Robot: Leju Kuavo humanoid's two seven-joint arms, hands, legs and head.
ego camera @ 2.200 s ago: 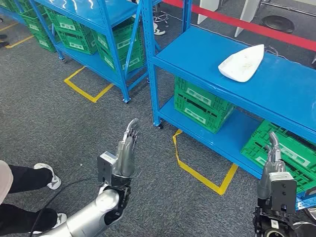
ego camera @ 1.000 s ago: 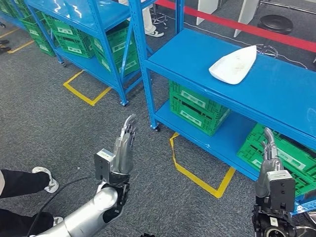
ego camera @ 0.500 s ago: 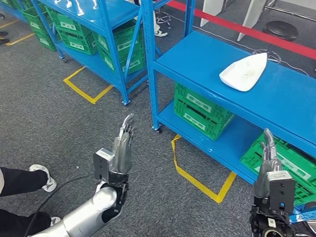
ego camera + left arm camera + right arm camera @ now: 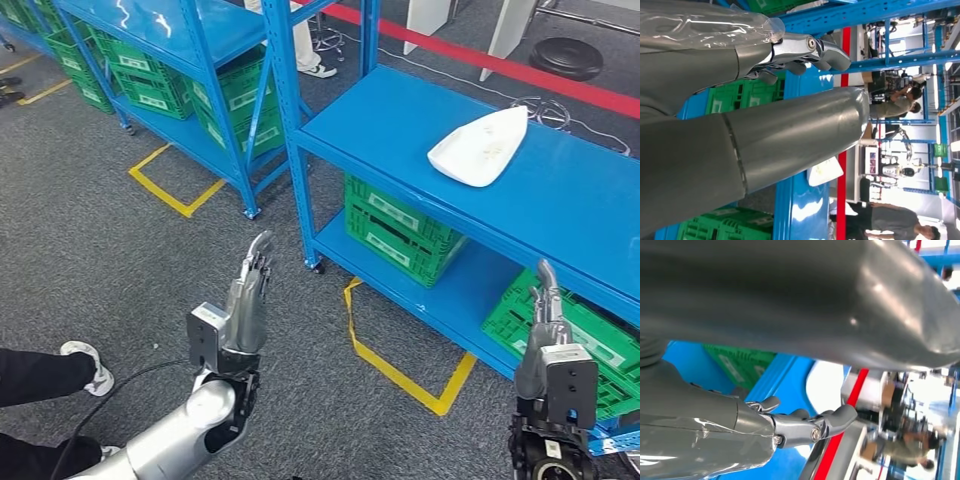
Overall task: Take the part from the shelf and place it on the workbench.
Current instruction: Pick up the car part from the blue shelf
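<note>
The part (image 4: 478, 147) is a flat white teardrop-shaped shell lying on the upper board of the blue shelf (image 4: 392, 125) at the right; it also appears as the white part (image 4: 825, 171) in the left wrist view. My left hand (image 4: 247, 300) is raised over the grey floor, well short of the shelf, fingers straight and holding nothing. My right hand (image 4: 545, 325) is raised at the lower right in front of the shelf's lower board, fingers extended and empty. The left hand's fingers (image 4: 817, 50) and the right hand's fingers (image 4: 806, 422) are spread from the thumb.
Green crates (image 4: 396, 225) sit on the shelf's lower board, another crate (image 4: 581, 320) behind my right hand. A second blue shelf (image 4: 173, 40) with green crates stands at the left. Yellow tape (image 4: 400, 365) marks the grey floor. A person's shoe (image 4: 87, 365) and a black cable lie at lower left.
The whole picture shifts and sways between frames, so the camera is moving; the shelf has drawn slightly nearer. Both hands keep the same raised, empty pose.
</note>
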